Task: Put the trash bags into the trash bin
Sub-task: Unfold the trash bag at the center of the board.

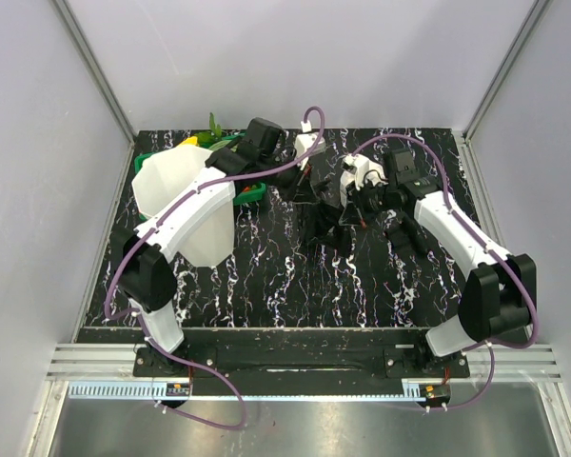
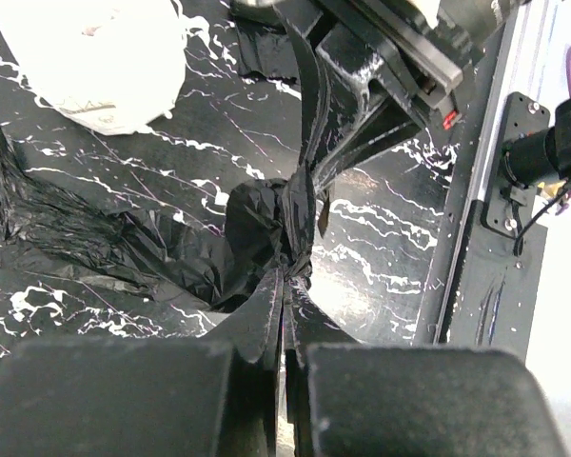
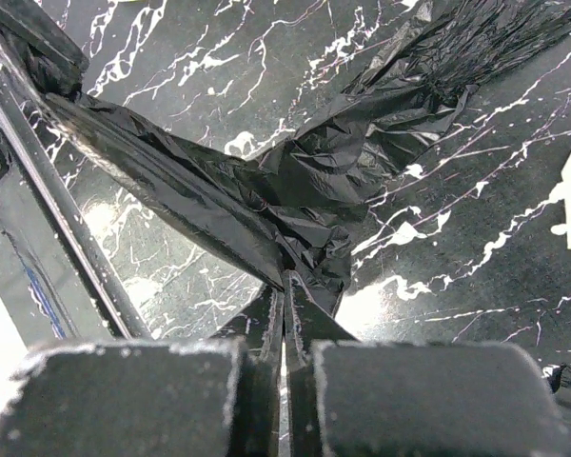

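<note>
upper left of the top view: tall white translucent faceted plastic trash bin (image 1: 171, 186), upright, mouth open to receive, well apart from the load. centre of the top view, over the black marbled table (image 1: 266, 286): left gripper (image 2: 285, 286) pinched fully shut on a bunched fold of the thin glossy black plastic trash bag (image 2: 162, 252), apparently to lift it clear. just to the right: right gripper (image 3: 284, 286) likewise clamped tight on the same film, probably to gather the slack so nothing drags on the way to the bin.

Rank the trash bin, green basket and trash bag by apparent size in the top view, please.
1. trash bin, largest.
2-3. green basket and trash bag: unranked; the basket is mostly hidden, the bag bunched and dark.
</note>
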